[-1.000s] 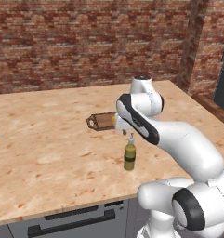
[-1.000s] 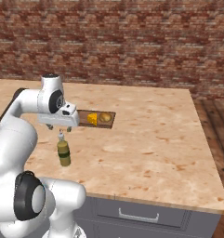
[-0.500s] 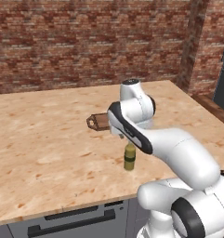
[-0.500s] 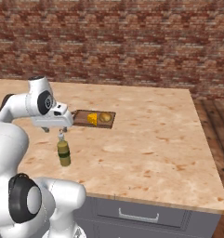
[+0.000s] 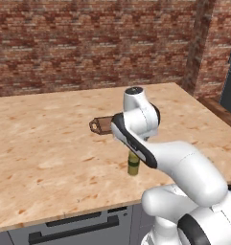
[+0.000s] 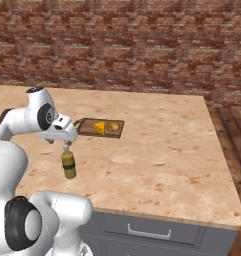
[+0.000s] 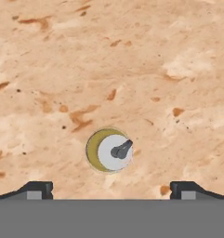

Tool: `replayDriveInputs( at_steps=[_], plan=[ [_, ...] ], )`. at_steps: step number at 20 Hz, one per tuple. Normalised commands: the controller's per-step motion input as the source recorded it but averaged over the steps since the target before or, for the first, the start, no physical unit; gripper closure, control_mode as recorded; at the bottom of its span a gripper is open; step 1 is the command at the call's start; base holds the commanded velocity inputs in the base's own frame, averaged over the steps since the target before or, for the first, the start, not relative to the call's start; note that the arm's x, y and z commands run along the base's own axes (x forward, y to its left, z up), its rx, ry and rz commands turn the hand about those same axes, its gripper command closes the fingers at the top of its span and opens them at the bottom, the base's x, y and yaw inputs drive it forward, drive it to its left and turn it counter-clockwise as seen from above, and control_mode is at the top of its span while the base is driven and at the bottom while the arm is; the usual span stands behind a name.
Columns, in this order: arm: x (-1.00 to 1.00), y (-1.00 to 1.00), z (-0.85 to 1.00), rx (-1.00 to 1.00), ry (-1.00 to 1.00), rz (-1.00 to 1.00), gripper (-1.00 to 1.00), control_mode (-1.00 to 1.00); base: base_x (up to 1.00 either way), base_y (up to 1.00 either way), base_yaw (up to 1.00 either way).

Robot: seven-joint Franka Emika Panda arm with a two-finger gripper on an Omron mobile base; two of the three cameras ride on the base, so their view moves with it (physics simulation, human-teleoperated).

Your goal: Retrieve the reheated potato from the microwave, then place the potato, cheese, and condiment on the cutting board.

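The condiment [image 6: 68,165], a slim olive-green bottle, stands upright on the pale wood counter. My gripper [image 6: 66,145] hangs straight above its cap, open and holding nothing. From above, the hand view shows the condiment [image 7: 110,151] centred just ahead of my gripper [image 7: 111,190], with the fingertips [image 7: 36,188] spread wide on either side. The cheese [image 6: 99,128] and the potato [image 6: 113,126] lie side by side on the cutting board [image 6: 86,127]. My arm hides most of the cutting board [image 5: 103,125] in the left base view, and the condiment [image 5: 133,165] shows below the arm. The microwave is out of view.
A brick wall runs behind the counter. The counter's front edge [image 6: 157,216] lies close in front of the bottle, with drawers below it. Open wood surface stretches right of the board to the counter's right edge [image 6: 223,165].
My arm's upper links have swung to the left while the hand stays over the bottle, a little lower. The jaws stay open and the bottle has not moved.
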Motion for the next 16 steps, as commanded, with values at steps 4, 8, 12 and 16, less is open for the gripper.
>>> replayDriveInputs(
  at_steps=[4, 8, 12, 16],
  plan=[
    [0.00, 0.00, -0.20, 0.00, -0.18, -0.17, -1.00, -1.00, 0.00, 0.00, 0.00],
    [0.03, 0.00, -0.15, 0.00, -0.11, -0.14, -1.00, -1.00, 0.00, 0.00, 0.00],
    [0.04, 0.01, -0.09, 0.00, -0.11, -0.13, -1.00, -1.00, 0.00, 0.00, 0.00],
    [0.00, 0.00, -0.06, 0.00, -0.08, -0.09, -1.00, -1.00, 0.00, 0.00, 0.00]
  ],
)
